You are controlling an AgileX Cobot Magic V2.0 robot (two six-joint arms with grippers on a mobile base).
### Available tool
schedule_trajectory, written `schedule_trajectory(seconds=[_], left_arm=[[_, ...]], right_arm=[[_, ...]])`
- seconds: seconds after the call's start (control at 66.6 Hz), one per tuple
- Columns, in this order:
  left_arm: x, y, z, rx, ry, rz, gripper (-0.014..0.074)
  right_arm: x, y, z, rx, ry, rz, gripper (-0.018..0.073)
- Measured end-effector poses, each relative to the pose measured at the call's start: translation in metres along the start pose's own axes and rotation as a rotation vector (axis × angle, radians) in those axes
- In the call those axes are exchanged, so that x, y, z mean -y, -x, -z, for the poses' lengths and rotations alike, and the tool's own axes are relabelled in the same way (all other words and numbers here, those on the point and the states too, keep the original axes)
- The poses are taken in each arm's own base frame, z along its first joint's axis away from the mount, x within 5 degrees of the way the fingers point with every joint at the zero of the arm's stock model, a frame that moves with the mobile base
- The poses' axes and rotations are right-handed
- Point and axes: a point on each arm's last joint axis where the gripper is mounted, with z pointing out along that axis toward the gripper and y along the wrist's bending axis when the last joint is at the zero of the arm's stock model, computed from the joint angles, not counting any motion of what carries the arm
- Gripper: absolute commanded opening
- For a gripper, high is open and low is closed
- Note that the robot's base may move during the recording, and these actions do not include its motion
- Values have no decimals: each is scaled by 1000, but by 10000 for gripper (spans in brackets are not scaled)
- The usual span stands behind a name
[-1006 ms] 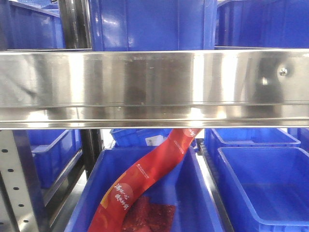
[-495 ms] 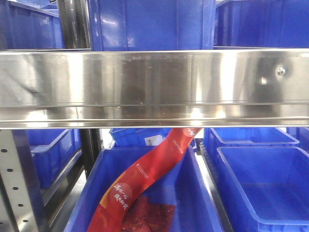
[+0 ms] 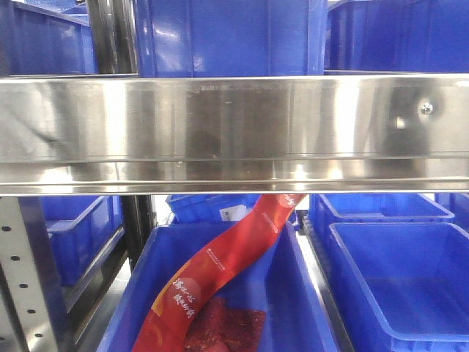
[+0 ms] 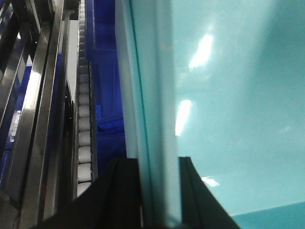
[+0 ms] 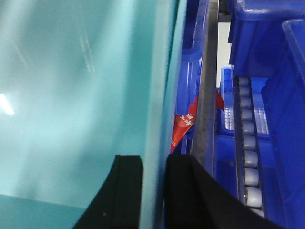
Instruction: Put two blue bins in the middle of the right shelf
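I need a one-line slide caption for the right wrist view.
Right gripper clamps a bin wall beside the shelf rail.

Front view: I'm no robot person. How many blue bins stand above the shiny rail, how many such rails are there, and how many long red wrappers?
Blue bins above the rail: 3
Shiny rail: 1
Long red wrapper: 1
Total: 5

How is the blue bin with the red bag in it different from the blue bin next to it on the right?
The middle bin holds a long red bag with a darker red packet; the right bin shows nothing inside. The middle bin sits straight ahead; the right bin is cut off by the picture's edge. Both are blue, open-topped, below the shiny rail.
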Motion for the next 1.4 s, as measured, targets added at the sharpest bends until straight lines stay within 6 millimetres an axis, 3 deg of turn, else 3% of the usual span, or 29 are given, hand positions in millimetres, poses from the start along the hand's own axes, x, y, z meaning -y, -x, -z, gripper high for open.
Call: schedule_trajectory(seconds=[0.195, 0.51, 0.646, 0.856, 0.946, 0.991, 1.081, 1.231, 1.396], left_arm=[[-5, -12, -17, -56, 56, -28, -111], [-13, -67, -85, -209, 85, -52, -111], [-19, -88, -105, -248, 89, 1, -111], [-25, -92, -116, -249, 93, 29, -103], [-26, -93, -117, -254, 93, 35, -19], [-27, -94, -119, -260, 95, 37, 66], [-26, -94, -122, -253, 90, 43, 228], [-25, -87, -121, -184, 68, 45, 419], [-24, -84, -120, -167, 62, 48, 445]], right_arm=[[1, -16, -30, -64, 0, -66, -167], [11, -69, -93, -202, -33, -119, -167], [13, -83, -104, -231, -41, -122, -167], [14, -89, -119, -240, -44, -125, -138], [15, -91, -124, -252, -45, -127, -17], [15, -92, -126, -257, -45, -129, 90], [14, -91, -126, -252, -35, -140, 197], [11, -87, -127, -212, -12, -155, 240], [9, -86, -126, -196, -6, -157, 240]])
